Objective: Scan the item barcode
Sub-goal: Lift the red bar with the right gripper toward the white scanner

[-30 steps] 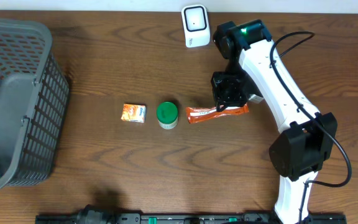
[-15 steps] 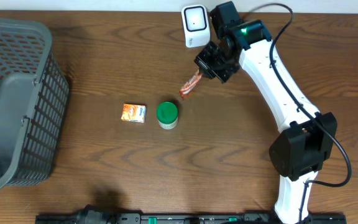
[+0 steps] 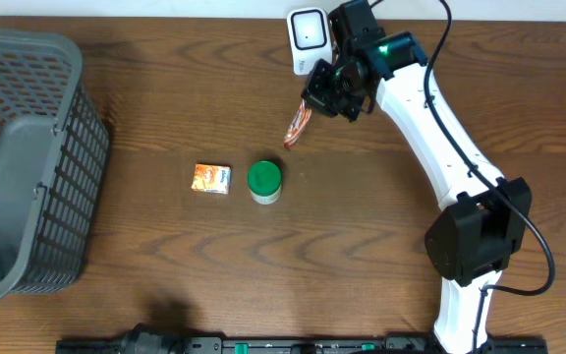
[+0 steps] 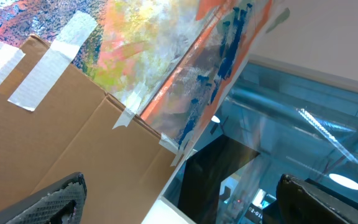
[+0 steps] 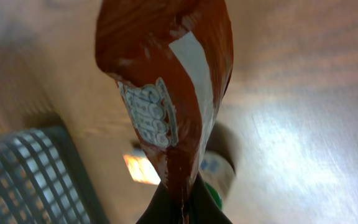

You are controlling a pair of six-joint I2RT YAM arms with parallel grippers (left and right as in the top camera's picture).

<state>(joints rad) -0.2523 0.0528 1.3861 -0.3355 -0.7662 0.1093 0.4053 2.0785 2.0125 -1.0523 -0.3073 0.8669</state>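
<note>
**Right pincer is bringing the snack packet up to the barcode scanner**
A second ago the packet was already held above the desk beside the green-lidded jar. Now it is hanging in the air just below and left of the scanner, with the right pincer pinching one end, so the scan is probably coming next. The packet is glossy, crinkled orange-brown film with a white printed panel, and the scanner is smooth, rounded white plastic. The left pincer is standing spread, holding nothing.
</note>
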